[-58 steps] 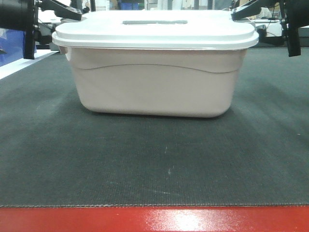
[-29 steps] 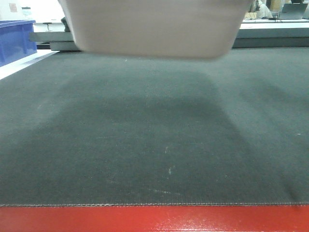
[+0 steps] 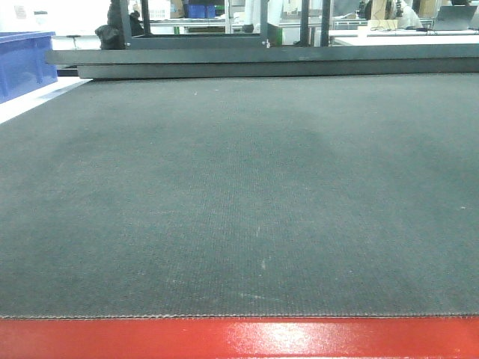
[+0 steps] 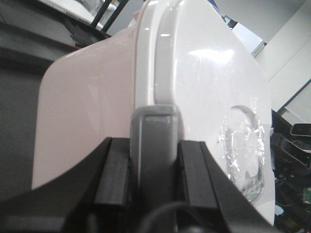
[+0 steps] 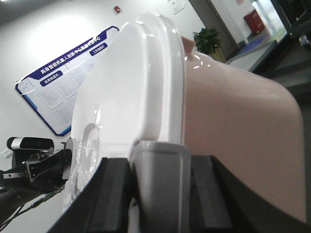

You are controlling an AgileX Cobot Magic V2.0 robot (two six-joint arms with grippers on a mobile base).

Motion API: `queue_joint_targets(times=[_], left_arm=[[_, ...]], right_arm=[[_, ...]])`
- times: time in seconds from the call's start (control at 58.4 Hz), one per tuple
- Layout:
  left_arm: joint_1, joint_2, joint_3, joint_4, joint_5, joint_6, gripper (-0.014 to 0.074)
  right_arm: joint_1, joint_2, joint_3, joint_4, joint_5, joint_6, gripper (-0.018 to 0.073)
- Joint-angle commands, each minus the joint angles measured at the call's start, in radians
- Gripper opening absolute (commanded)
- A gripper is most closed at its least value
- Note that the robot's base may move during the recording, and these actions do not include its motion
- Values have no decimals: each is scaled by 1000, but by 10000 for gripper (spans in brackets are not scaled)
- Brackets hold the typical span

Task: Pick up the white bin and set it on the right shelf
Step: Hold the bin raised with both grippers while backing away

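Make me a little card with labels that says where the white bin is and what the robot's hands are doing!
white bin: held up between both hands, lid on
left hand: closed on a grey latch at one end of the bin
right hand: closed on the second grey latch at the other end
dark mat: no white bin shows on it in the front view
blue bin: far left, beyond the mat

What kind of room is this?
Probably a workshop or robot lab: a work table with a dark mat, a blue bin beside it, more tables behind, and a notice board on the wall.
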Motion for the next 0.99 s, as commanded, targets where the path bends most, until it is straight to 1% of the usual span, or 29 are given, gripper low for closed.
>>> queue_joint_targets(times=[0.0,0.206,0.377,0.531,0.977], left_arm=[[-47,-88,-34,-55,304,24,-119],[-47,-155,-34,3,304,24,-120],[-47,-182,-34,5,304,24,-120],[-47,-182,-34,11,304,24,-120],[-47,-182,-34,20,290,24,-120]], right_arm=[[38,-86,-33,75,339,-12,59],[38,-166,0,45,339,-12,59],[38,-195,50,38,339,-12,59],[38,-196,54,38,336,-12,59],[38,-196,54,38,255,-12,59]])
